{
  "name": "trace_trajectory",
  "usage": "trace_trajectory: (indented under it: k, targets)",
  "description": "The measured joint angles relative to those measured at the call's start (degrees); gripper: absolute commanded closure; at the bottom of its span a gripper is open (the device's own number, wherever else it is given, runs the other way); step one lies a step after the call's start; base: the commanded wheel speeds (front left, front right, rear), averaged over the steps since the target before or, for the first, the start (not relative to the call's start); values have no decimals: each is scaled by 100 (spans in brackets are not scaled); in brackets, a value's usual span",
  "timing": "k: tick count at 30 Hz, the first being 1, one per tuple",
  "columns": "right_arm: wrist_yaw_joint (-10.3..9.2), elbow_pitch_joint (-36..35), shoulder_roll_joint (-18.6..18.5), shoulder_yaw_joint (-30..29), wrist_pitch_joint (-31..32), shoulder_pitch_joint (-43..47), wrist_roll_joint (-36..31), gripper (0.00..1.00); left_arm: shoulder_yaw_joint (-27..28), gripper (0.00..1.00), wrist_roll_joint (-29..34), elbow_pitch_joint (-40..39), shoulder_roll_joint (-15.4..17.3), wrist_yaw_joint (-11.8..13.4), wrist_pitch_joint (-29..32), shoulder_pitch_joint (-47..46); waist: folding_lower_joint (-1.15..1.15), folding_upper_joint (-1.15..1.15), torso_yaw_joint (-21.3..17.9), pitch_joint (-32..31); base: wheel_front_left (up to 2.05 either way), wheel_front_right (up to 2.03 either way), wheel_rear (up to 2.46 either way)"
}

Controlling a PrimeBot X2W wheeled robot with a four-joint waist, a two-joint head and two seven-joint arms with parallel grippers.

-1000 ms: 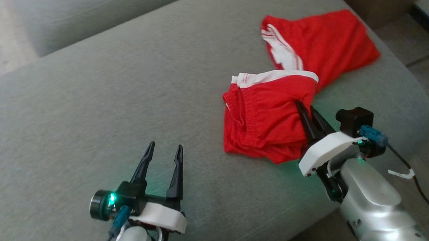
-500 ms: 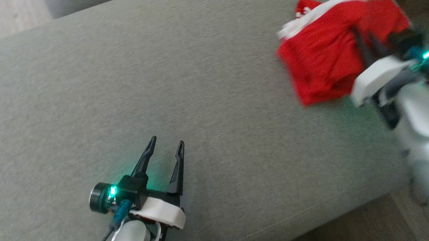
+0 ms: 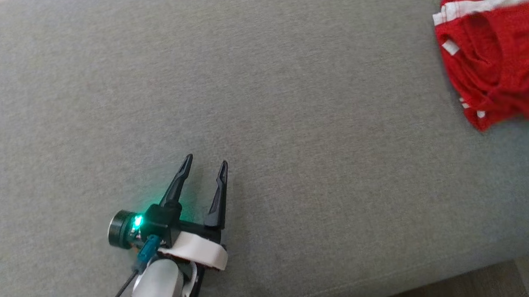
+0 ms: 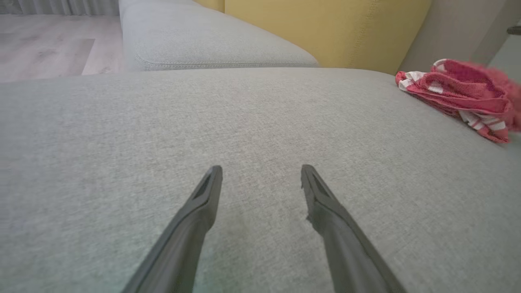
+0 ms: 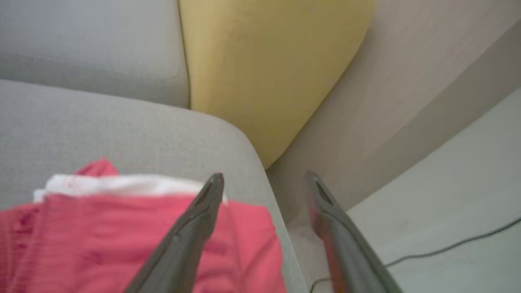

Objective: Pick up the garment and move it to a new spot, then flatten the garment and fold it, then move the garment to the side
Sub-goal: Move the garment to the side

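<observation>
my left gripper [image 3: 205, 161] sits at the near left of the head view, low over the grey seat cushion [image 3: 289, 97]. its two dark fingers are spread wide with nothing between them, and a green light glows at its base. through its wrist camera i see bare grey fabric under and ahead of the fingertips.

farther out, at the right end of that cushion, is the garment [image 3: 491, 64]. it is red with white trim, folded in a stack and partly blurred, well apart from the left gripper.

on the right wrist camera, the right gripper [image 5: 264, 176] also has its fingers apart, and the gap between them shows the cushion's rounded corner and the floor beyond. the garment lies under and behind one finger, near that corner. i cannot tell whether the finger touches the cloth.

beyond the garment stands a yellow cushion [image 5: 264, 61], with a second grey cushion [image 4: 203, 40] beside it. a thin cable [image 5: 447, 248] runs across the pale floor.
</observation>
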Motion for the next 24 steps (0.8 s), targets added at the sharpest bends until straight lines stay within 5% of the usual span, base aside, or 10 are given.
trace_trajectory:
  k: [5, 12, 24]
  targets:
    - [0, -519, 743, -800, -628, 79, -541, 0, 35, 0, -12, -15, -1, 60, 0, 7, -1, 0, 112, -100, 0, 0, 0]
    - [0, -859, 1986, -639, -950, 817, -330, 0, 275, 0, -67, -148, -3, 294, 0, 220, -1, 0, 244, -475, 0, 0, 0]
    - [0, -2506, 2282, 280, -959, 3182, 1167, 0, 673, 0, 7, -310, -3, 615, 0, 742, -2, 0, 950, -1045, 0, 0, 0]
